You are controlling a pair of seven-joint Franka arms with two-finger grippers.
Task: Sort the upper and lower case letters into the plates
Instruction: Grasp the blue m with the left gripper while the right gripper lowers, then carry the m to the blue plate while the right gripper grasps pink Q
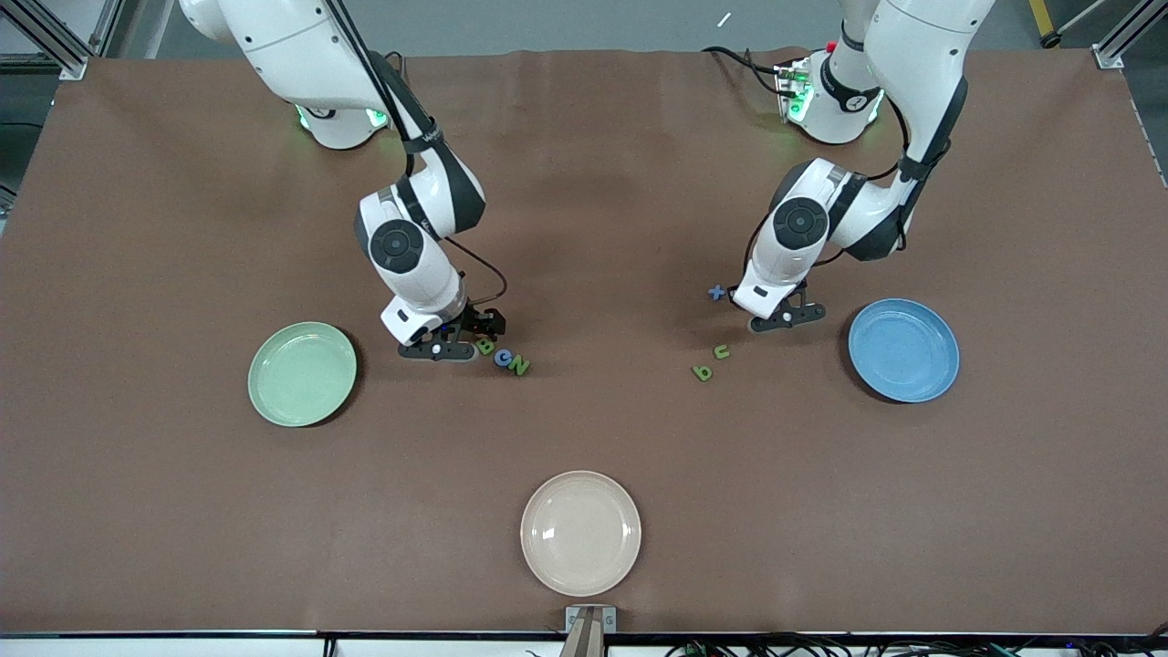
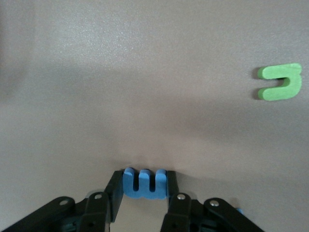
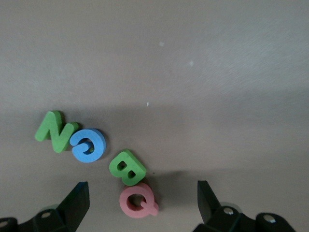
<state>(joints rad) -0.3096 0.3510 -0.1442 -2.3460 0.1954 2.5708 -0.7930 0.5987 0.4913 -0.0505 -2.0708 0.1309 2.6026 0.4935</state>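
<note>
Left tool (image 2: 145, 193) low at bench (image 1: 584, 182), fingers clamped on blue m (image 2: 145, 183); green u (image 2: 281, 82) just beside, blue plate (image 1: 903, 349) near. Right tool (image 3: 140, 203) low at bench, jaws spread wide, holding nothing; red Q (image 3: 138, 203) between fingers, green B (image 3: 127, 167) touching Q, blue G (image 3: 88, 145) and green N (image 3: 56, 131) beside. Pale green plate (image 1: 302, 373) near right tool.

There are eight foam letters: four capitals close to the right pincer (image 3: 140, 205), namely a green N (image 3: 56, 131), a blue G (image 3: 88, 144), a green B (image 3: 127, 167) and a red Q (image 3: 138, 202), and four small letters close to the left pincer (image 2: 145, 195), namely a blue m (image 2: 145, 183), a blue t (image 1: 717, 292), a green u (image 1: 722, 351) and a green b (image 1: 702, 372). There are three plates: one pale green plate (image 1: 302, 373), one blue plate (image 1: 903, 349) and one cream-white plate (image 1: 580, 533).
</note>
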